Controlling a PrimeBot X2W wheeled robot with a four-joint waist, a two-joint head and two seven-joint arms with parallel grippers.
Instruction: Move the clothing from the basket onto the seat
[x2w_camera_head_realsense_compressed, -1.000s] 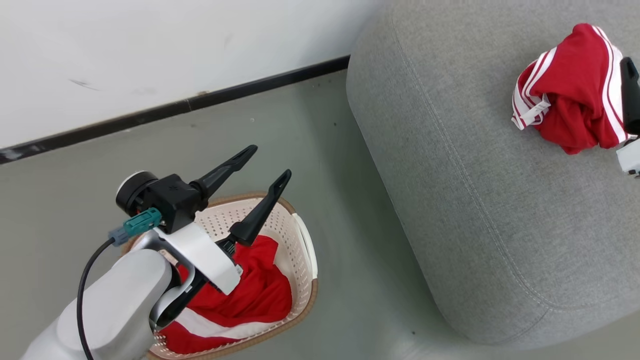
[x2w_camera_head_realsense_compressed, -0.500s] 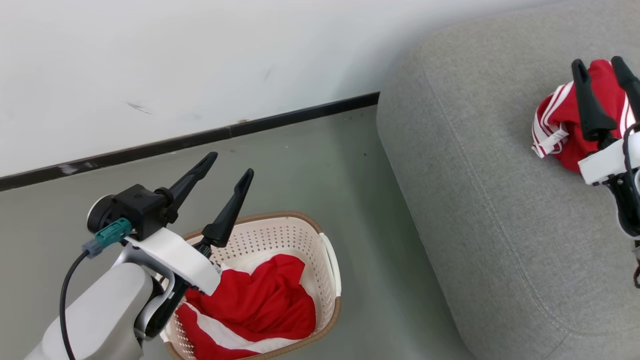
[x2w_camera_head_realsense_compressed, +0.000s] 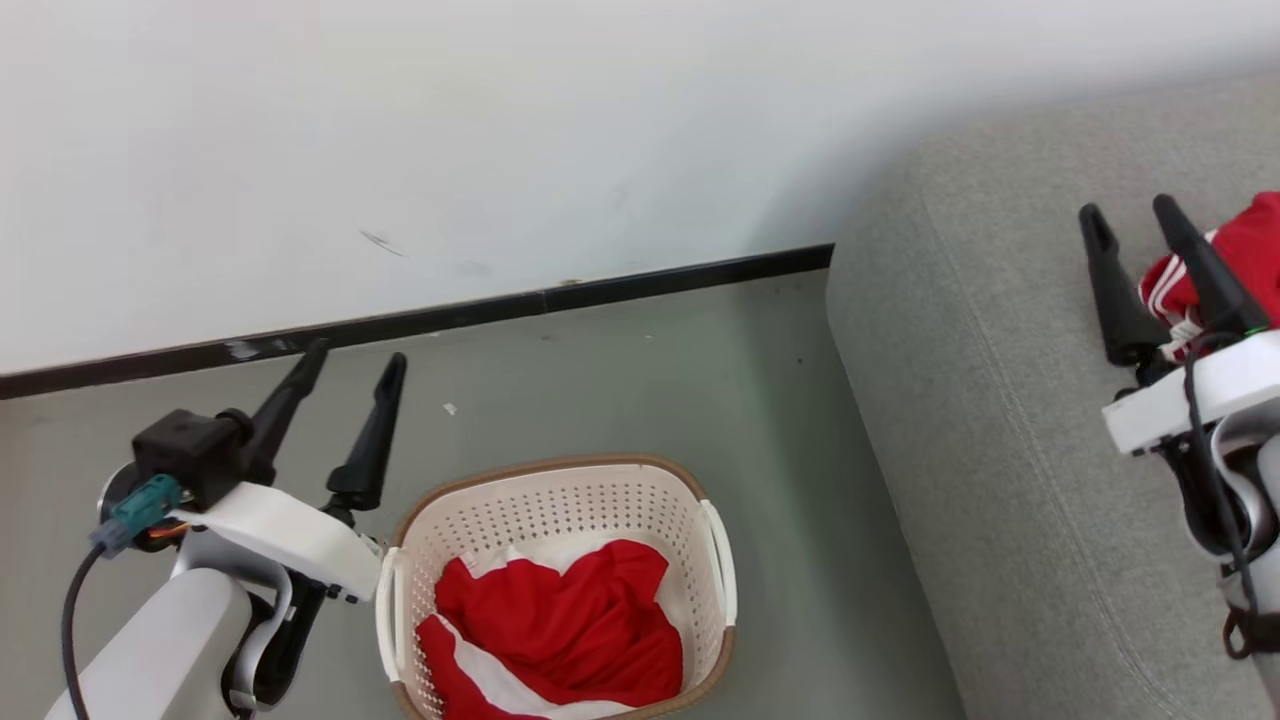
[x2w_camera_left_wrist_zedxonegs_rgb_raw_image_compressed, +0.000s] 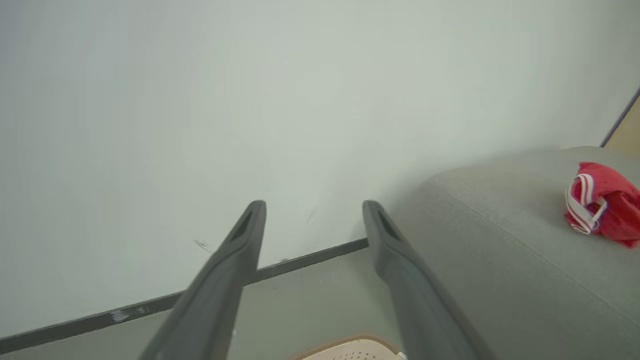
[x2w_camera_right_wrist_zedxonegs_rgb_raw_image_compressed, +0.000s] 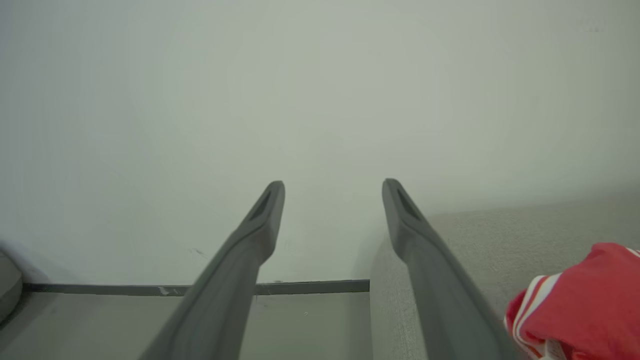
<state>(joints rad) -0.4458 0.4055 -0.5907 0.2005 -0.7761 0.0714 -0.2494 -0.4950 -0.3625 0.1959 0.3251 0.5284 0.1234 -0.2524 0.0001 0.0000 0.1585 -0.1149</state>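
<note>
clothing (x2w_camera_head_realsense_compressed: 570, 630) in basket (x2w_camera_head_realsense_compressed: 560, 490), bottom cropped | garment (x2w_camera_head_realsense_compressed: 1250, 250) on seat (x2w_camera_head_realsense_compressed: 1000, 450) part-hidden by right gripper (x2w_camera_head_realsense_compressed: 1127, 207) | it and left gripper (x2w_camera_head_realsense_compressed: 357, 352) spread, empty

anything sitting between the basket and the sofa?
No. In the head view the basket and the sofa stand apart, and the strip of grey floor between them is bare.

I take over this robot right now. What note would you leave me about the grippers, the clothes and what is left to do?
Left gripper: open, empty, beside the basket.
Right gripper: open, empty, over the sofa.
Done: one red garment lies on the sofa.
Left to do: the other red garment is in the basket; move it to the sofa.
</note>
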